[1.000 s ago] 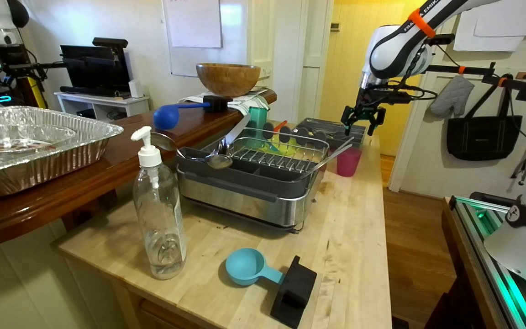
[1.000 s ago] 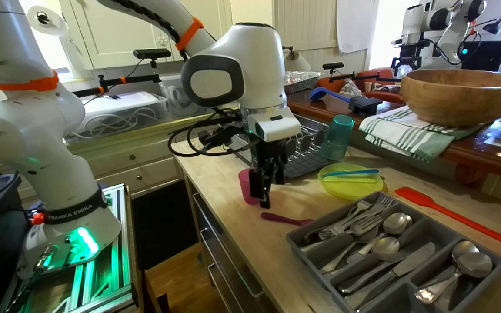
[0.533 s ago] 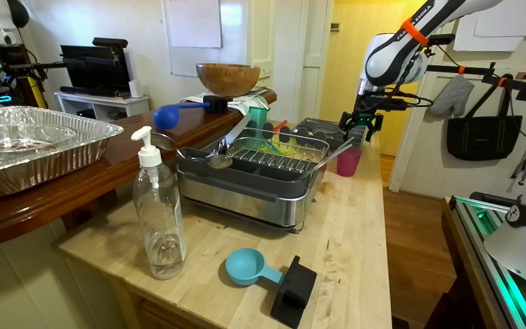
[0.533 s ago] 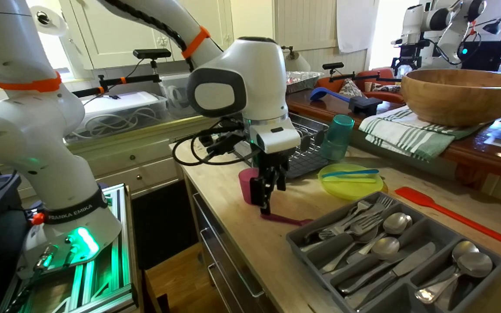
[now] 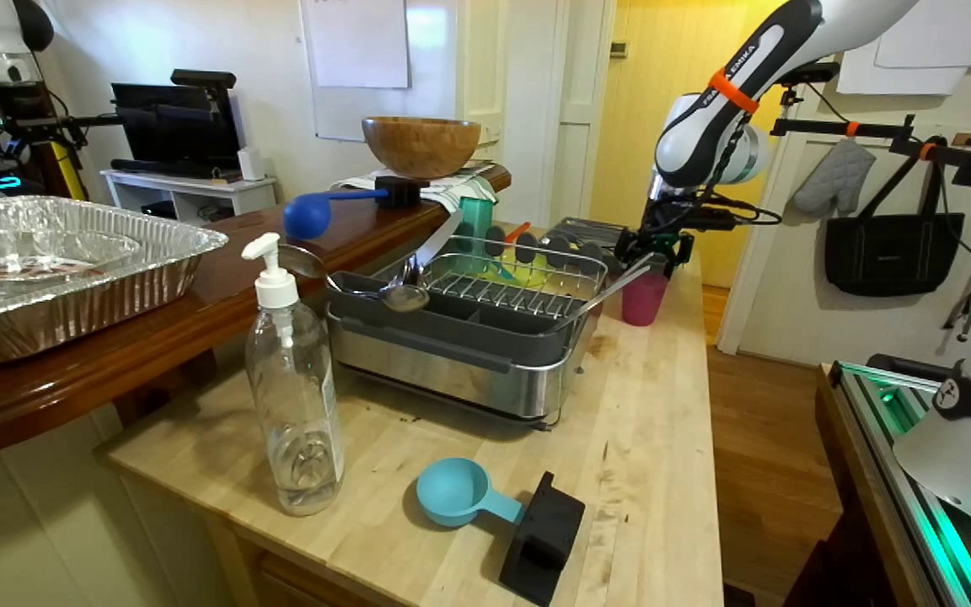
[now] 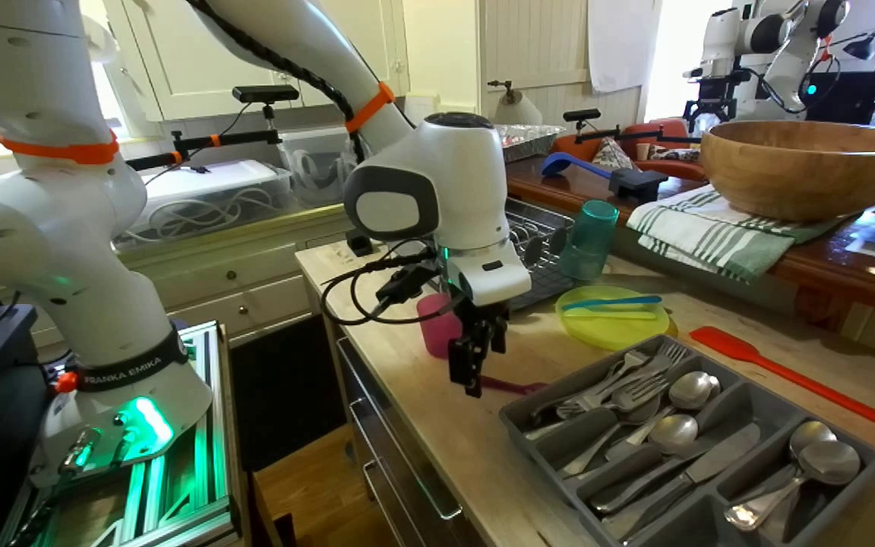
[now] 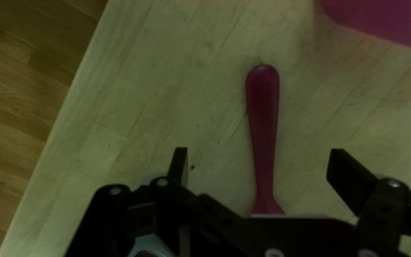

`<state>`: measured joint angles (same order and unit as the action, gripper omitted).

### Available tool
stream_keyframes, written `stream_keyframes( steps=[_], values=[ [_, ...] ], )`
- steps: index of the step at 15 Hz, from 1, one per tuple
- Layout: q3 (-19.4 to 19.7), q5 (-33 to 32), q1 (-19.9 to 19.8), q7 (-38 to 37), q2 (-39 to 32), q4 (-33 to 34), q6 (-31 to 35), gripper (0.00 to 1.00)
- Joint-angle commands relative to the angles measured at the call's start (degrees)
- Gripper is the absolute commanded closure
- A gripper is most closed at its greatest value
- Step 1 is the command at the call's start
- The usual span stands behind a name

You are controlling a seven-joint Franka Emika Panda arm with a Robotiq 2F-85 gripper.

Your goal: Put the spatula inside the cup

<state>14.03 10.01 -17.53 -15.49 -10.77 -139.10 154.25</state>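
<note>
A small dark pink spatula [image 7: 263, 125] lies flat on the wooden counter. Its handle end points towards the pink cup, and its wide end is hidden under my gripper in the wrist view. It also shows in an exterior view [image 6: 517, 387], partly behind the fingers. My gripper [image 7: 259, 160] is open, with one finger on each side of the spatula and apart from it. In an exterior view my gripper [image 6: 485, 370] points down low over the counter. The pink cup [image 6: 436, 327] stands upright just behind the gripper; it also shows in the wrist view [image 7: 387, 21] at top right.
A grey cutlery tray [image 6: 551, 463] lies close beside the spatula. A yellow plate [image 6: 604, 327], a red spatula [image 6: 802, 372] and a teal cup [image 6: 591, 239] stand farther in. A dish rack [image 5: 452, 362] is near the pink cup. The counter edge [image 7: 54, 121] is close.
My gripper has come down from above the counter to low over the dark pink spatula, shifting slightly. It stays open. The cup and spatula have not moved.
</note>
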Motion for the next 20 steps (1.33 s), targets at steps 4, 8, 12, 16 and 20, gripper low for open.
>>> stream_keyframes(
  steps=[4, 8, 12, 16, 20],
  values=[
    [-1.4, 5.82, 0.03, 3.61, -5.12, 2.92, 1.62, 0.25],
    [-1.6, 6.37, -0.08, 4.74, -5.77, 3.66, 1.32, 0.58],
    [-1.49, 5.73, 0.03, 5.85, -5.14, 3.89, 0.89, 0.88],
    [-1.64, 5.25, 0.12, 7.4, -4.61, 3.93, 0.09, 0.95],
    [-1.81, 4.61, -0.05, 10.21, -2.54, 3.42, -1.72, 0.95]
  ],
)
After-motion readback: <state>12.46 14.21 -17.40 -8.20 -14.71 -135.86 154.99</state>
